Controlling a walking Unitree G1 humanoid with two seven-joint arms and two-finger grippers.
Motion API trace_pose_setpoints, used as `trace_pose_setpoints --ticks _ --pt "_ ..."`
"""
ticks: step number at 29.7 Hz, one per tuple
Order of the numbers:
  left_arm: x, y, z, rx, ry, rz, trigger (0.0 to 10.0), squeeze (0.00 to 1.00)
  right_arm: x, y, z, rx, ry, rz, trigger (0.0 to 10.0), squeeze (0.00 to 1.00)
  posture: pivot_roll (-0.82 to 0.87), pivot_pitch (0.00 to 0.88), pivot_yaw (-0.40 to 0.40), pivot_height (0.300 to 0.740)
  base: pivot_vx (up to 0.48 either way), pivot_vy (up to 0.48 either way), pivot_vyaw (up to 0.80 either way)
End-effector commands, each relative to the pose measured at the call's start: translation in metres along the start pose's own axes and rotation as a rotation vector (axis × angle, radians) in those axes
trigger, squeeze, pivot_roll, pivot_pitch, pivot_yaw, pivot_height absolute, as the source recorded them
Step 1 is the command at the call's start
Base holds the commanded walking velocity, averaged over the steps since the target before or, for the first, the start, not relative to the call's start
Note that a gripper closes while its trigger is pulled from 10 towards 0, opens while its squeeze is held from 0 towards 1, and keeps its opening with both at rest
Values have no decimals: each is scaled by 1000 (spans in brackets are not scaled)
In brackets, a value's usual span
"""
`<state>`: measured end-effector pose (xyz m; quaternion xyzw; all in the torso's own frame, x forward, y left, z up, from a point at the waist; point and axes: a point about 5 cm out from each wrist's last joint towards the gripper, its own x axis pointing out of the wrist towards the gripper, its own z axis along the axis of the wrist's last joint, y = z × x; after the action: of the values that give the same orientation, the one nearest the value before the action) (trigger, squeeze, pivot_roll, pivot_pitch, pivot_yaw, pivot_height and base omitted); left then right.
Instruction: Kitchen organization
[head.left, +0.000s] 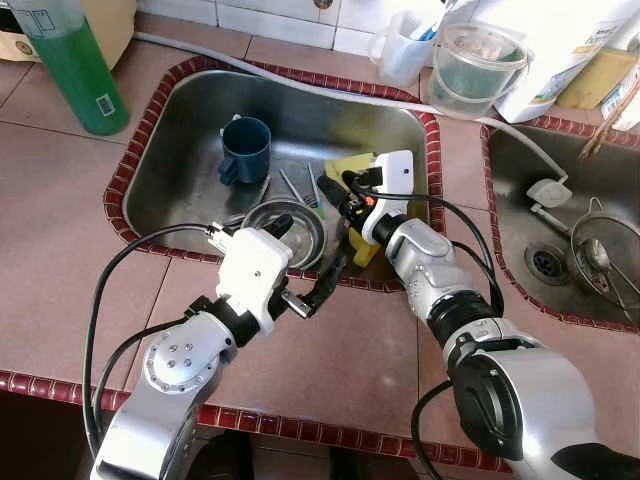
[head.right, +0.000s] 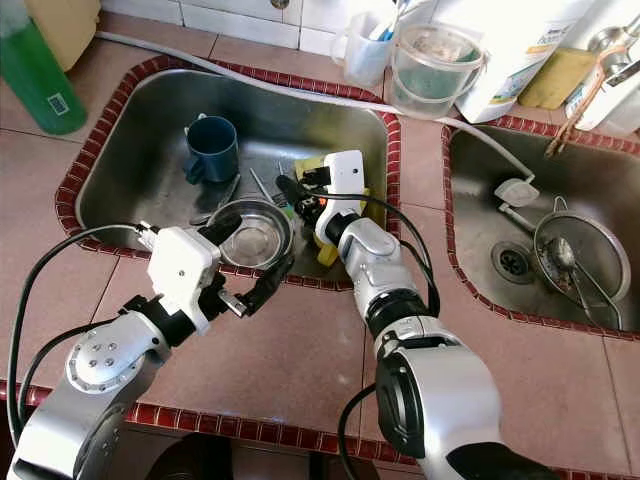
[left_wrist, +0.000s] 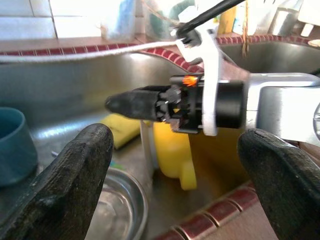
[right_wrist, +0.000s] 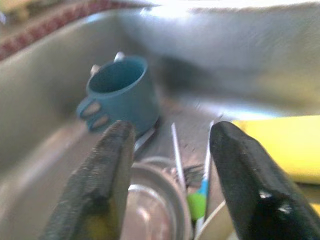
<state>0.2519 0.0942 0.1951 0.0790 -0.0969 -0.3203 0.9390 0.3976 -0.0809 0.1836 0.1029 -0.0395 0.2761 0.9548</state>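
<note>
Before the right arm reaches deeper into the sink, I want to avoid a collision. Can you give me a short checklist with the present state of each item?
1. Right gripper jaws open: ok.
2. Left gripper jaws open and empty: ok.
3. The two arms kept apart: not ok, the left gripper sits close beside the right wrist.
4. Blue mug upright and free of other dishes: ok.
5. Steel bowl free to lift: cannot tell, cutlery lies by its rim.
6. Yellow sponge out of the way: not ok, it lies beside the right gripper.
</note>
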Motion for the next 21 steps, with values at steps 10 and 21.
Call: trace_pose_setpoints --ticks 10,21 --pt "7 25 -6 -45 -37 158 10000 0 -16 -12 13 -94 -217 -52 10000 1000 -77 223 -120 740 0 0 0" --pt "20 43 -17 -72 -76 293 10000 0 -34 -11 16 -192 -341 -105 10000 1000 -101 116 -122 740 0 0 0"
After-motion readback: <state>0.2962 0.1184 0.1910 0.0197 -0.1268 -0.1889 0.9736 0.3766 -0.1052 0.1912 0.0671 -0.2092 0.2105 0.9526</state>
